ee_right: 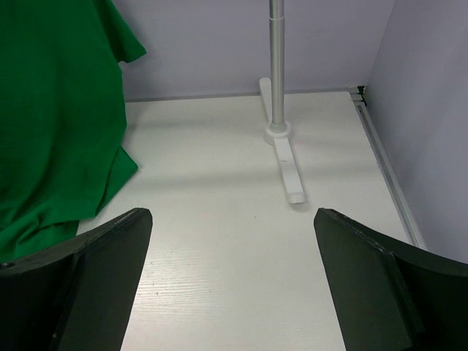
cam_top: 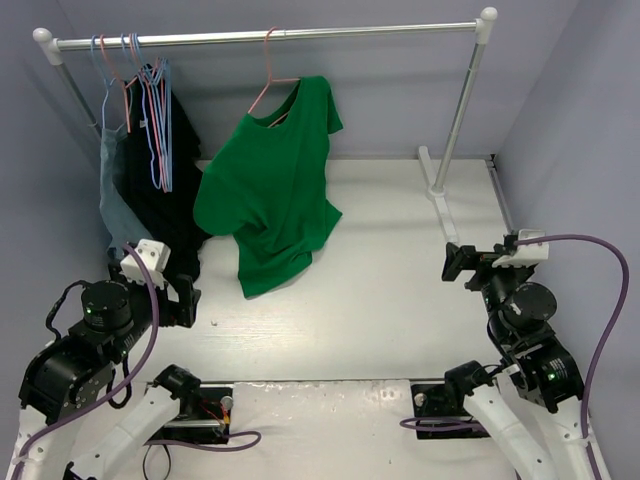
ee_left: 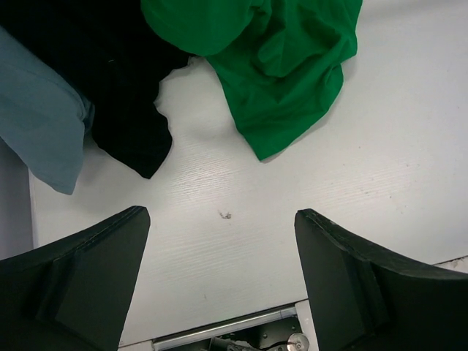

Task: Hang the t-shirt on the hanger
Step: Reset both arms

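Overhead, the left claw (cam_top: 188, 300) and the right claw (cam_top: 452, 262) both sit well above the table (cam_top: 400, 300), fingers spread apart and gripping nothing. Ahead of the left claw and off to its right, well apart from it, the t-shirt (cam_top: 270, 190) hangs in soft bright-green folds from the hanger (cam_top: 268, 75), a thin pink wire triangle. The hanger is hooked over the shiny metal rail (cam_top: 300, 36). One wire arm of the hanger shows bare above the collar and the other runs into the shirt, which sags lopsidedly with its hem reaching down to the table. Farther ahead of the left claw, blue wire hangers (cam_top: 160, 110) crowd the rail's end.

Next, the left wrist view. Two dark, matte, wedge-shaped fingers (ee_left: 88, 278) stand wide apart over smooth white tabletop with a faint wood grain. Crumpled green cloth lies ahead and to the right. A black garment (ee_left: 110, 88) lies ahead and left, and a grey-blue garment (ee_left: 36, 124) lies farther left. None of them touches the fingers.

Finally, the right wrist view. Its dark fingers (ee_right: 380, 285) are likewise spread and hold nothing. The green shirt drapes ahead at the left. Ahead and slightly right, the rack's round metal pole (ee_right: 276, 58) rises from a flat white foot (ee_right: 287, 161).
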{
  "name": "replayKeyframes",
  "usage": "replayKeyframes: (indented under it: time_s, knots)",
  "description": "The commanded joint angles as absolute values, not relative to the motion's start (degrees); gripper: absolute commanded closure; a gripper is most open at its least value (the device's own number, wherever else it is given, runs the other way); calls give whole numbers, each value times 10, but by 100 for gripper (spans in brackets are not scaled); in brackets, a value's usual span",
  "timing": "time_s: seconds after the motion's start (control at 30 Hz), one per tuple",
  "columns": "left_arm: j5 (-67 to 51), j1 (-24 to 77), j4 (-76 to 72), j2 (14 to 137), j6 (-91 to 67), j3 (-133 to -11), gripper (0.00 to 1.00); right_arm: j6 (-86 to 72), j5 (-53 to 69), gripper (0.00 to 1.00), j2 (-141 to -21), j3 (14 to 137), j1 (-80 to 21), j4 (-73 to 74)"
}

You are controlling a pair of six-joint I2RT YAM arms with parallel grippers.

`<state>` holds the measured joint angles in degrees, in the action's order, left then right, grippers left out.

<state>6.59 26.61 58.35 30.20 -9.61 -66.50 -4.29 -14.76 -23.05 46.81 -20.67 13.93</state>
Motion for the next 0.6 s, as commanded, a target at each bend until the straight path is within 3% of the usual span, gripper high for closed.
replayKeyframes:
  time_s: [0.0, 0.57]
  knots:
    - [83, 265, 543, 299, -98, -657, 18, -36, -155, 0, -227, 463, -205, 96]
    - [127, 265, 471, 253, -142, -552, 18, -13, -132, 0, -216, 436, -210, 89]
